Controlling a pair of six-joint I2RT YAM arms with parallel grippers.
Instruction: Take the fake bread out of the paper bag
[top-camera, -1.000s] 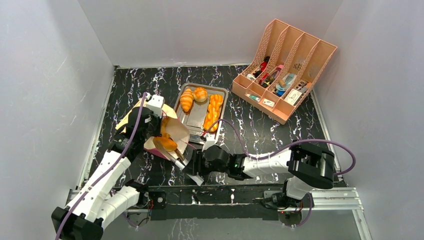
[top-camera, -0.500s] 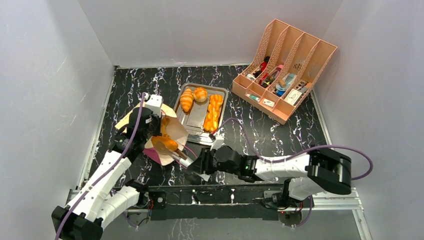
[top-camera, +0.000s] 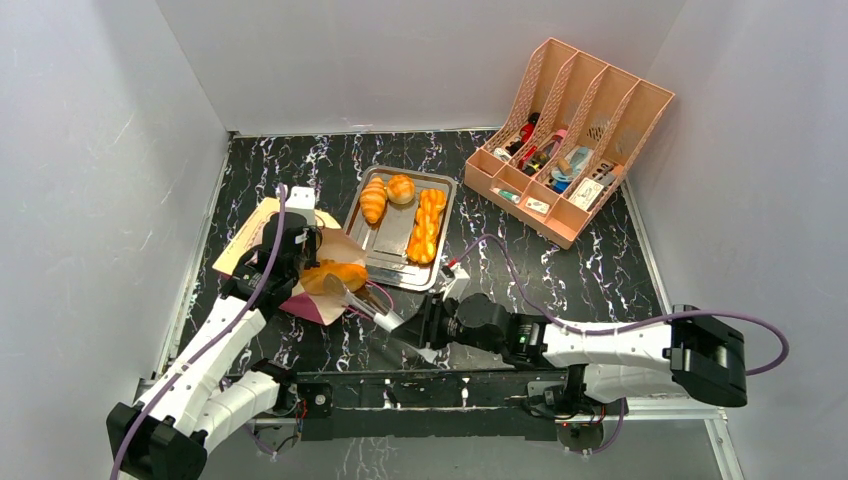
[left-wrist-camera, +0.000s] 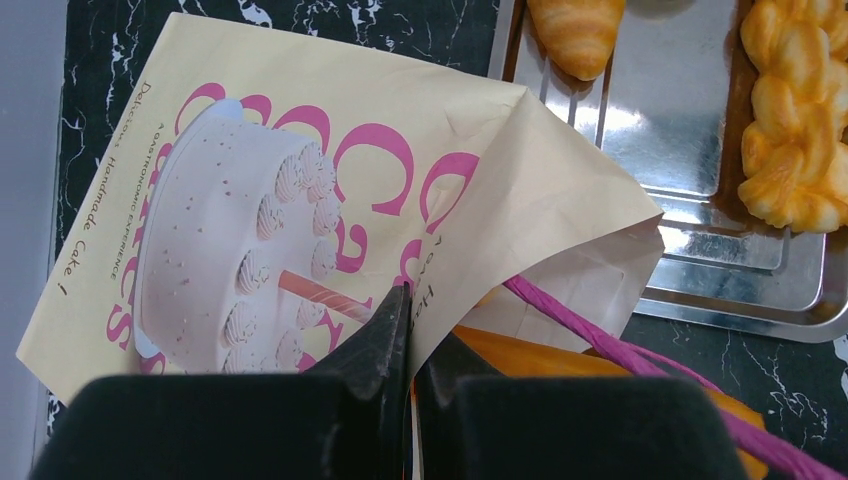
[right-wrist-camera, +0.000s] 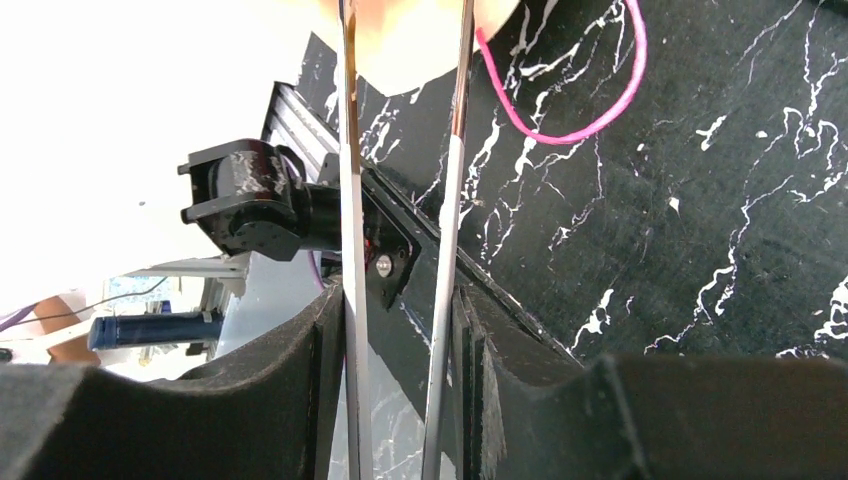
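The paper bag (top-camera: 262, 226) lies on its side at the left, its mouth toward the tray; the left wrist view shows its cream face with a cake print (left-wrist-camera: 300, 180). My left gripper (top-camera: 290, 246) is shut on the bag's edge at the mouth (left-wrist-camera: 412, 300). A golden-orange bread piece (top-camera: 335, 275) sticks out of the mouth and also shows in the left wrist view (left-wrist-camera: 570, 362). My right gripper (top-camera: 425, 325) is shut on metal tongs (top-camera: 368, 303), whose tips are at that bread. The tong arms (right-wrist-camera: 352, 200) run up between my right fingers (right-wrist-camera: 400, 330).
A steel tray (top-camera: 392, 240) behind the bag holds a croissant (top-camera: 373, 200), a roll (top-camera: 401, 188) and a braided loaf (top-camera: 428, 225). A peach file rack (top-camera: 570, 140) stands at the back right. A pink cord handle (right-wrist-camera: 590, 110) lies loose on the black marbled table.
The bag lies much as it did before. My right arm has drawn back to the right with the tongs, and the bread has come further out of the mouth.
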